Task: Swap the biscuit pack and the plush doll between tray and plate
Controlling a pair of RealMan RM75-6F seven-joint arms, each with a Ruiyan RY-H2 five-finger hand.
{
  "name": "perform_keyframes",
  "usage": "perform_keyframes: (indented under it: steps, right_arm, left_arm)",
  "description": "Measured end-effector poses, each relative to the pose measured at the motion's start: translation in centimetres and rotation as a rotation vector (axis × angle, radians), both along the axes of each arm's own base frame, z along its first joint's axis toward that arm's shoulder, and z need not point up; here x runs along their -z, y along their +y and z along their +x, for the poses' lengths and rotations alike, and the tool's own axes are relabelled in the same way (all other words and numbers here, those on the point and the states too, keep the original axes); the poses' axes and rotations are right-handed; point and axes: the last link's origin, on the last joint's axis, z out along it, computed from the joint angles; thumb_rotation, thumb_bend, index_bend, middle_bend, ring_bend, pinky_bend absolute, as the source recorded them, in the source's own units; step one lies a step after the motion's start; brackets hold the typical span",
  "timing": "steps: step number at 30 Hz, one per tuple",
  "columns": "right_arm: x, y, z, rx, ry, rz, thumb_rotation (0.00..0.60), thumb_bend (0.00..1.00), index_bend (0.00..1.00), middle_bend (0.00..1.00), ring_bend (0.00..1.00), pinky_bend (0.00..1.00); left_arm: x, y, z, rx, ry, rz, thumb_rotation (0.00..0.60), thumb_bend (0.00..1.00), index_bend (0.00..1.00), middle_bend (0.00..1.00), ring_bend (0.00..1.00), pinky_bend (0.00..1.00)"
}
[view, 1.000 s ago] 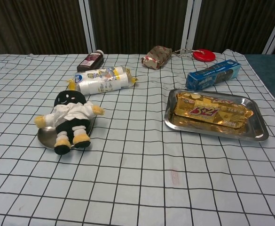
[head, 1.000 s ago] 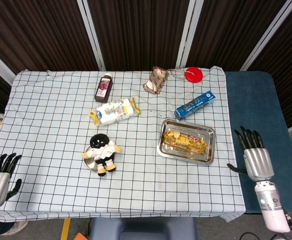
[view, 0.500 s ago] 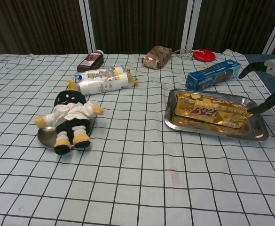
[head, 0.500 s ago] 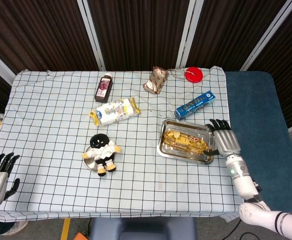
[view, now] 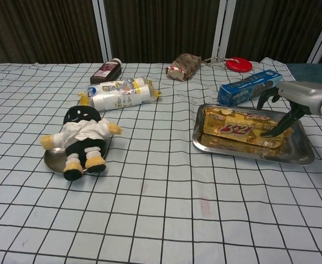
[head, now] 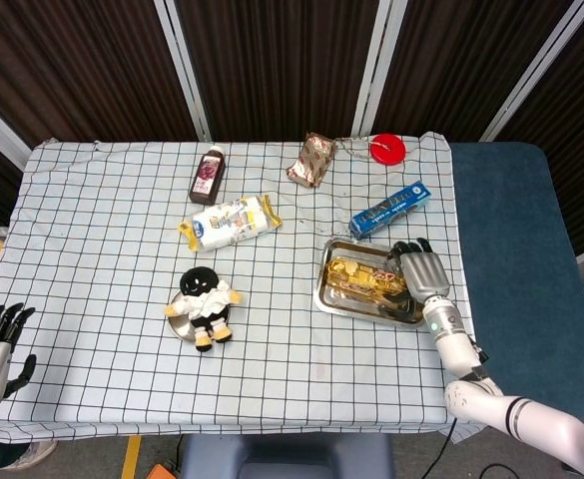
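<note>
Biscuit pack [view: 243, 131], marked "3+2", is touched in the tray [view: 298, 154] by the right hand [view: 288, 99], fingers spread.

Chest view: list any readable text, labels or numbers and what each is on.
"3+2", in large red and white figures, as best it reads, on the gold biscuit pack in the tray.
Blue box: white lettering along the side, too blurred to read.
White and yellow pack: blue logo and print, too small to read.
Dark bottle: label unreadable.
Brown packet: print unreadable.
Nothing else carries text.
</note>
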Motion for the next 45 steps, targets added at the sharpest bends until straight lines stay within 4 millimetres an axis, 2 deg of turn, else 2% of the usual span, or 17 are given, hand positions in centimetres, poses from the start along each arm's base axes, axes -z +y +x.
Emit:
perform_keyframes:
  steps: [9, 14, 24, 29, 38, 41, 45]
  right_arm:
    - [1.4, -0.8, 1.1, -0.043, -0.038, 0.002, 0.6, 0.13, 0.55, 0.4, 0.45, 0.48]
    - [1.7, -1.1, 1.0, -0.075, -0.033, -0.019, 0.6, 0.16, 0.66, 0.47, 0.57, 0.63]
    - [1.6, -1.0, 0.7, -0.119, -0.012, -0.069, 0.6, 0.28, 0.86, 0.63, 0.75, 0.73]
    - [1.4, -0.8, 1.0, -0.146, -0.044, -0.087, 0.6, 0.29, 0.88, 0.65, 0.77, 0.75]
    - [1.1, -0.4, 3.3, -0.244, -0.148, -0.076, 0.6, 0.29, 0.88, 0.65, 0.79, 0.77]
    - [1.5, -0.6, 5.3, -0.313, -0.175, -0.068, 0.6, 0.29, 0.88, 0.65, 0.79, 0.77]
    - [2.9, -1.8, 9.3, -0.407, -0.216, -0.055, 0.6, 0.29, 0.88, 0.65, 0.79, 0.77]
  left_arm:
    - [-0.1, 0.0, 0.0, -0.001, -0.007, -0.002, 0.6, 0.44, 0.14, 0.1, 0.06, 0.16]
    - [-0.1, 0.0, 0.0, 0.001, -0.01, -0.003, 0.6, 0.44, 0.14, 0.1, 0.06, 0.16]
    - [-0.1, 0.0, 0.1, 0.002, -0.014, -0.005, 0.6, 0.44, 0.15, 0.1, 0.07, 0.16]
    - [-0.1, 0.1, 0.1, 0.0, -0.015, -0.003, 0.6, 0.44, 0.16, 0.1, 0.06, 0.16]
    - [-0.1, 0.1, 0.1, 0.0, -0.011, -0.004, 0.6, 0.44, 0.16, 0.1, 0.06, 0.16]
    - [-0.1, 0.0, 0.0, -0.004, -0.004, -0.007, 0.6, 0.44, 0.16, 0.11, 0.06, 0.16]
    - [-0.2, 0.1, -0.1, -0.012, 0.0, -0.002, 0.6, 0.44, 0.16, 0.12, 0.06, 0.16]
